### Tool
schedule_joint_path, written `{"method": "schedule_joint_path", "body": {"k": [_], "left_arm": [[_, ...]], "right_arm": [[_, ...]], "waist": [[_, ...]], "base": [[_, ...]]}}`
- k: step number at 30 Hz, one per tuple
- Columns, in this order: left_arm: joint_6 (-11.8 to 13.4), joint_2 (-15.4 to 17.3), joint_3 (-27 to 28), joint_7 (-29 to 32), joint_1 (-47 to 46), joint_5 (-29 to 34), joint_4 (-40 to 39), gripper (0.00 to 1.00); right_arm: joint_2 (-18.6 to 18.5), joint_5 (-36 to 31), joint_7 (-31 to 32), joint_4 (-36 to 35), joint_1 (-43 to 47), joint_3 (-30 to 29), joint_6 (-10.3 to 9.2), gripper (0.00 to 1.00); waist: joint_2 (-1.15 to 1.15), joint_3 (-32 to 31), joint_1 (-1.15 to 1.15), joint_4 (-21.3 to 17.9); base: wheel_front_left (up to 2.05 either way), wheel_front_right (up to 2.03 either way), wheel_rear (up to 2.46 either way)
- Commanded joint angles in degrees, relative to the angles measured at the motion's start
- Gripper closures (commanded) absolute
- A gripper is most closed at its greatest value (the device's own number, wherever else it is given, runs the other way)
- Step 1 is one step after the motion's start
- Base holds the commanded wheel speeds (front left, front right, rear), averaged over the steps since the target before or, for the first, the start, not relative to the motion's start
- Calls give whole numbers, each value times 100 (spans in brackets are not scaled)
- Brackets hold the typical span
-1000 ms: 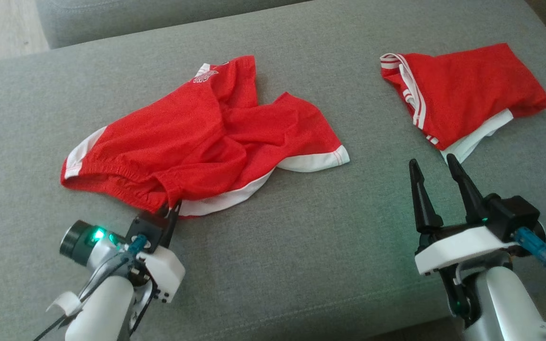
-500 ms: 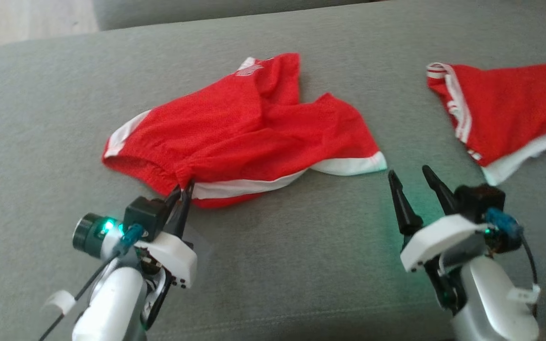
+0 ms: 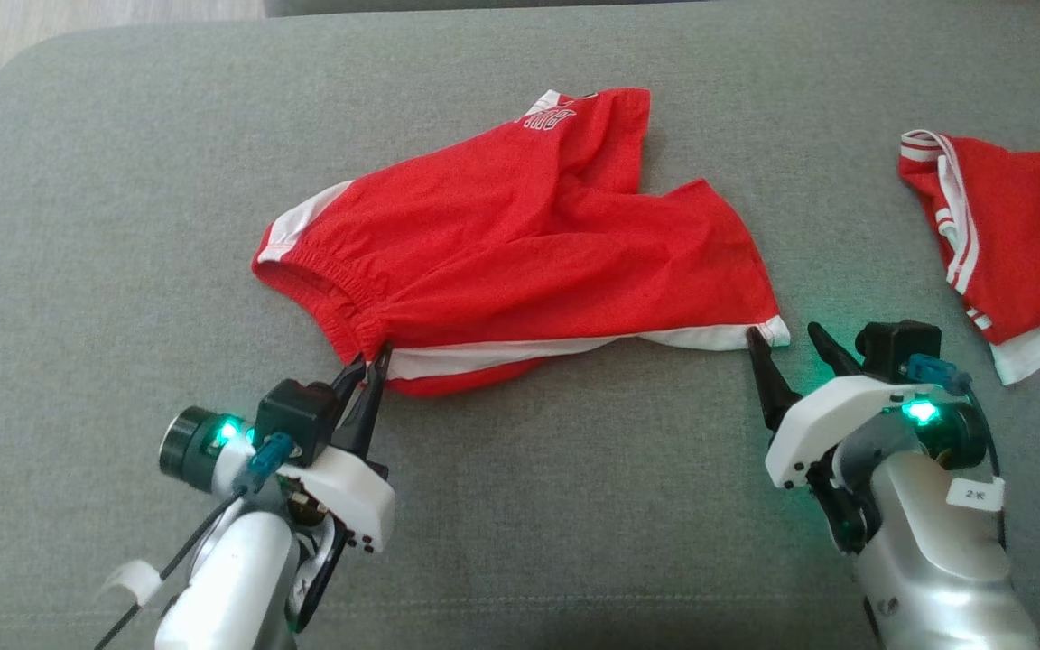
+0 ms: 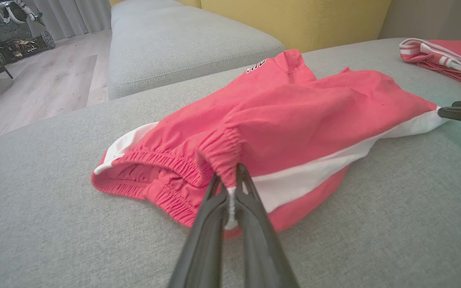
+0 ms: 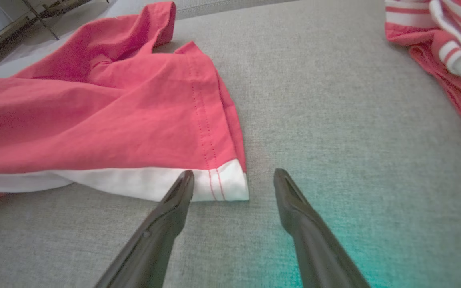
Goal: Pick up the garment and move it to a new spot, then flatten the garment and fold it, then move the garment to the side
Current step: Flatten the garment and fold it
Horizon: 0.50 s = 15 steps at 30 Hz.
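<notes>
A wide grey fabric cushion (image 3: 520,542) spreads across the foreground, and a second grey cushion (image 4: 182,40) lies beyond it across a gap, with a yellow upholstered panel (image 4: 294,20) rising behind. Pale wood-plank floor (image 4: 46,88) runs off to the left toward grey curtains (image 4: 74,14) and a cluster of dark machinery (image 4: 6,32). The light is soft and even.

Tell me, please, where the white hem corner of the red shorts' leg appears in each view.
Head view: hem corner right of centre.
Left wrist view: hem corner near right edge.
Right wrist view: hem corner low, centre.
Shared landmark: striped red garment, at each picture's right.
</notes>
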Motion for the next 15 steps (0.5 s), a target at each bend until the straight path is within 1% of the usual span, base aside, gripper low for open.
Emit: {"method": "schedule_joint_path", "body": {"k": [1,5,6,7,8,12,15], "left_arm": [[42,80,200,-83,-175,-58,-193,100],[49,99,178,-94,-198,-66,-195,100],[51,106,172,-95,-205,-68,-194,100],[54,113,168,-95,-212,-70,-194,100],[56,120,164,-94,-219,-72,-192,100],[57,147,146,-90,-240,-88,-166,100],[48,188,128,-83,-239,-93,-159,100]], "right_arm": [[14,45,-95,-84,-216,149,-4,0],[14,109,-192,252,-395,239,-4,0],[14,137,-204,323,-433,270,-4,27],[14,175,-210,390,-470,308,-4,66],[14,203,-212,452,-508,368,-4,100],[-39,236,-373,596,-629,577,-4,100],[-215,169,-550,583,-694,736,-4,100]], "waist": [[0,11,0,10],[0,51,0,20],[0,60,0,19],[0,70,0,18],[0,79,0,15],[0,63,0,1],[0,-27,0,-17]], "base": [[0,0,0],[0,0,0],[0,0,0],[0,0,0],[0,0,0],[0,0,0],[0,0,0]]}}
